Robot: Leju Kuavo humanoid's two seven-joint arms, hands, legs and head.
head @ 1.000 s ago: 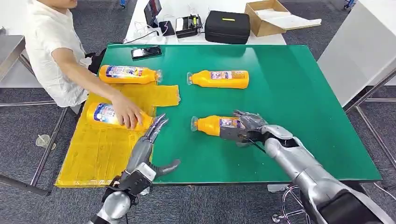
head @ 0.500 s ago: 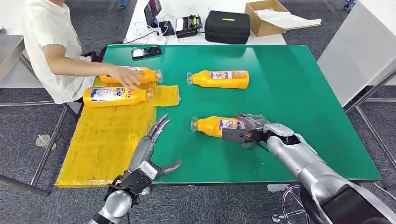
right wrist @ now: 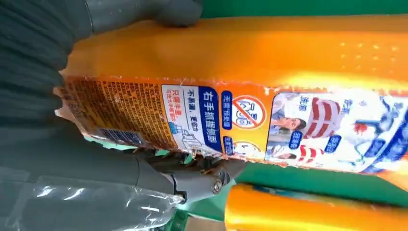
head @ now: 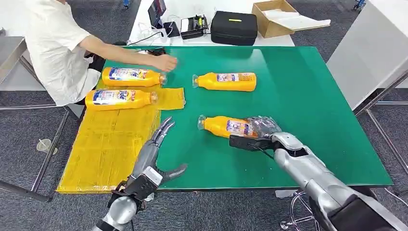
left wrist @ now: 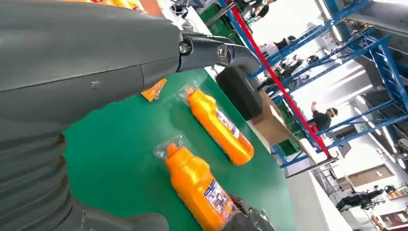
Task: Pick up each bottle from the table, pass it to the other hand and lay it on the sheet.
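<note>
The green table (head: 298,96) is carrying the yellow sheet (head: 110,144), which is lying just beside the left hand's fingertips, on their outer side. Two bottles (head: 120,98) are resting on the sheet's far end, well beyond those fingertips. A third bottle (head: 226,81) is lying on the bare green, apart from both hands. The right hand (head: 257,132) is gripping the base end of the nearest bottle (head: 223,126), fingers wrapping over it and thumb beneath. The left hand (head: 156,144) is holding nothing, fingers reaching forward, thumb splayed. A person's hand (head: 165,62) is hovering near the far edge.
</note>
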